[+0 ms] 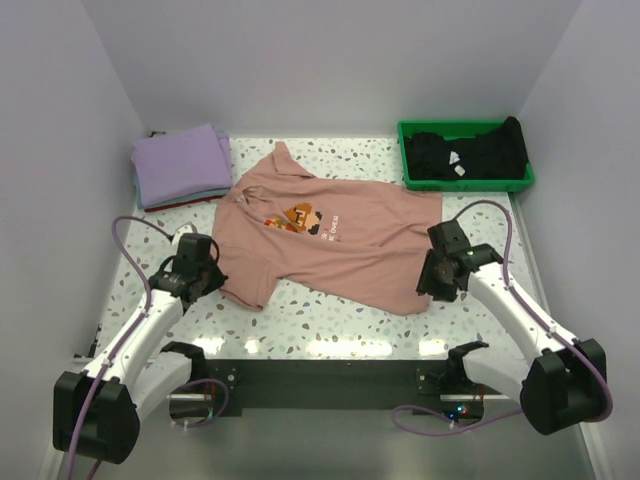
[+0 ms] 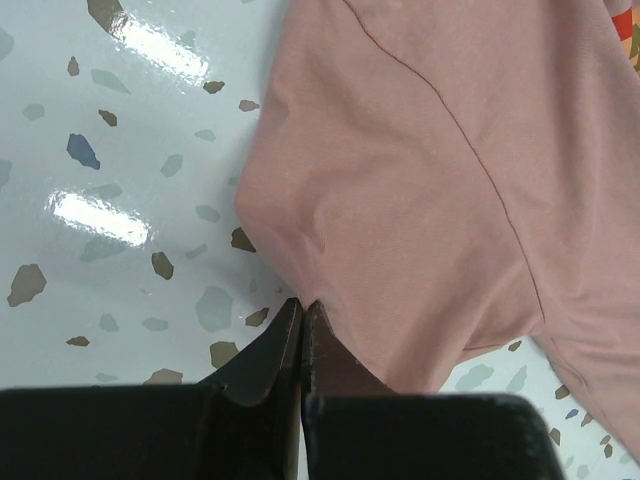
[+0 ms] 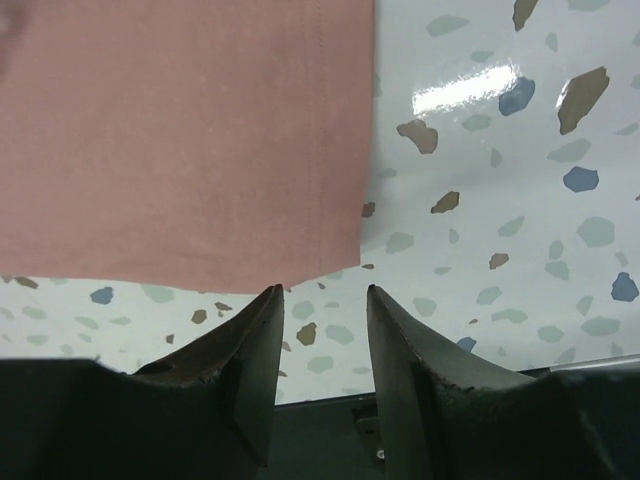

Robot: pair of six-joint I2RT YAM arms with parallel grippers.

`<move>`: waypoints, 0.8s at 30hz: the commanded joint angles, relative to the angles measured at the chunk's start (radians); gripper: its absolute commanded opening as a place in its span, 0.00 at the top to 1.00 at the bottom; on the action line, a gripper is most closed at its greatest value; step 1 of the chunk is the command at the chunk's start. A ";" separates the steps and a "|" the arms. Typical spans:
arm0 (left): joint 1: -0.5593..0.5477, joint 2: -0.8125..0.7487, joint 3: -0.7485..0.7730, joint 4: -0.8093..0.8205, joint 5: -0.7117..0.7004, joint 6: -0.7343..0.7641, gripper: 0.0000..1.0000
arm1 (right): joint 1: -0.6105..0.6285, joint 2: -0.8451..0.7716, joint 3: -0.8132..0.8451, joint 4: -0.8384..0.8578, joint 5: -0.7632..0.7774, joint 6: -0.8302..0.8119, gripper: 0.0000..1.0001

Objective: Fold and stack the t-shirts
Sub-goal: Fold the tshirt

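One pink tee [image 1: 340, 240], L gripper [image 2: 302, 308] pinching sleeve, R gripper [image 3: 322, 290] beside hem

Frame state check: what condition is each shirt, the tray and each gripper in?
salmon-pink t-shirt: unfolded, spread flat, print up.
lavender t-shirt: folded, at the far-left corner.
black t-shirt: bunched up in the green tray.
green tray: holding the black t-shirt.
left gripper: shut at the pink sleeve's edge; grip unclear.
right gripper: open, just short of the pink hem corner.

Lab test cell: white walls [image 1: 340, 60], terrazzo tabletop [image 1: 320, 332].
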 commanded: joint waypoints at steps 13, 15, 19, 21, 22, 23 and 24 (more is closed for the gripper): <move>0.008 -0.013 -0.005 0.041 0.004 0.021 1.00 | 0.003 0.174 -0.090 0.177 0.030 0.028 0.54; 0.008 -0.009 -0.005 0.043 0.003 0.021 1.00 | 0.003 0.202 -0.097 0.203 0.019 0.025 0.58; 0.008 -0.009 -0.005 0.041 0.000 0.021 1.00 | 0.006 0.217 -0.092 0.208 -0.015 0.011 0.72; 0.008 -0.009 -0.005 0.041 -0.003 0.021 1.00 | 0.005 0.216 -0.077 0.185 -0.019 0.002 0.84; 0.008 -0.007 -0.005 0.043 -0.003 0.021 1.00 | 0.006 0.210 -0.071 0.172 -0.024 -0.004 0.88; 0.008 -0.007 -0.005 0.041 -0.005 0.021 1.00 | 0.006 0.208 -0.063 0.146 -0.030 -0.008 0.90; 0.008 -0.007 -0.005 0.043 -0.005 0.021 1.00 | 0.005 0.202 -0.046 0.131 -0.035 -0.011 0.93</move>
